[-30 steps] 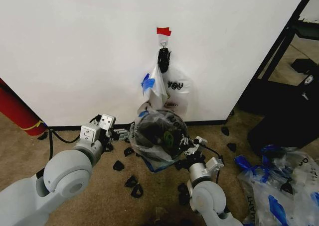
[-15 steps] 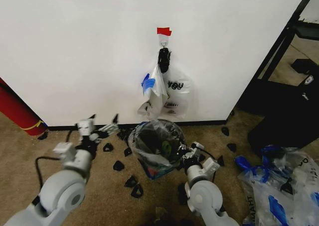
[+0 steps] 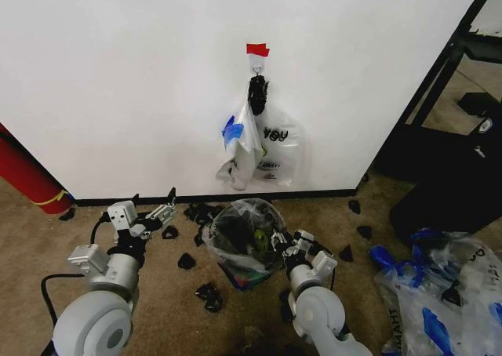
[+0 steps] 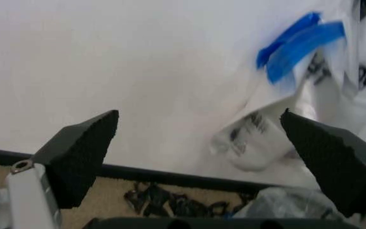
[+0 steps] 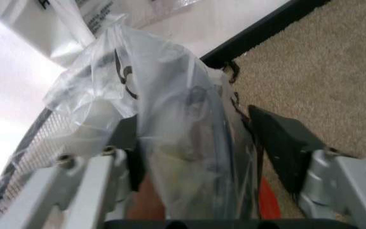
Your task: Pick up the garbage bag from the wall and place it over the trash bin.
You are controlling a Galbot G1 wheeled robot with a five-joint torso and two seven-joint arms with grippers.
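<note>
The garbage bag (image 3: 252, 217), thin and translucent with a yellowish mark, is draped over the black trash bin (image 3: 233, 239) on the carpet below the wall (image 3: 118, 81). In the right wrist view the garbage bag (image 5: 170, 119) and the bin's rim lie between my right gripper's (image 5: 199, 157) spread fingers (image 5: 281, 148). From the head, that right gripper (image 3: 281, 242) sits at the bin's right rim. My left gripper (image 3: 161, 212) hangs open to the left of the bin, touching nothing. Its pads (image 4: 81, 157) face the wall in the left wrist view.
Two other bags (image 3: 263, 140), one lettered "YOU", hang from a hook under red tape (image 3: 256, 49). A big red cylinder (image 3: 27, 176) stands far left. Black scraps (image 3: 208, 293) litter the carpet. A heap of plastic bags (image 3: 439, 293) and a black frame (image 3: 439, 81) stand right.
My left arm has drawn back left, away from the bin. The bag has settled lower over the bin. The right gripper stays at the rim.
</note>
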